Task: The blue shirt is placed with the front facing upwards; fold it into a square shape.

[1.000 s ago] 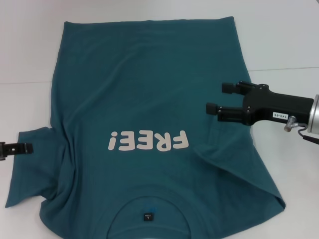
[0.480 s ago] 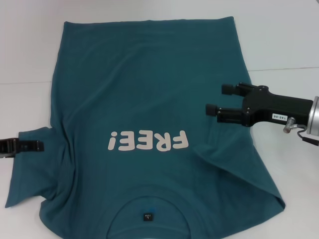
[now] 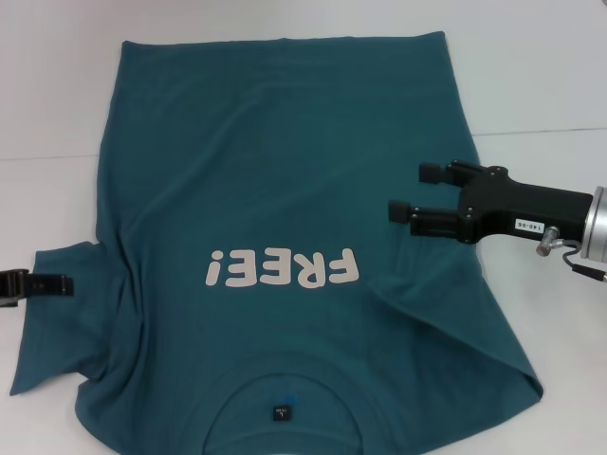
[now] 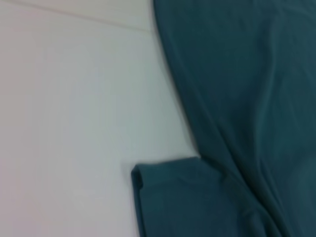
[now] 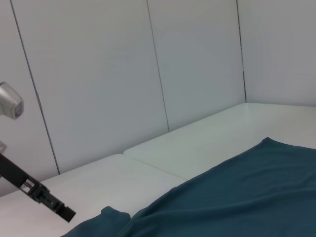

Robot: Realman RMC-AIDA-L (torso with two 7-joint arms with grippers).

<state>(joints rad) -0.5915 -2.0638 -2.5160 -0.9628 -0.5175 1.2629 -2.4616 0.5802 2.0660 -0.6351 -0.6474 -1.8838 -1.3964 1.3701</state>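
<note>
Fingers of the right gripper (image 3: 415, 193) stand parted and empty above the blue shirt (image 3: 275, 190), while the left gripper's (image 3: 43, 284) spread is unclear at the sleeve edge.

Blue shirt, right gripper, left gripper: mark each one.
blue shirt (image 3: 285, 190), head view, on the flat chest fabric.
right gripper (image 3: 414, 192), head view, midway between its open fingertips.
left gripper (image 3: 59, 283), head view, at its finger end by the sleeve.
</note>
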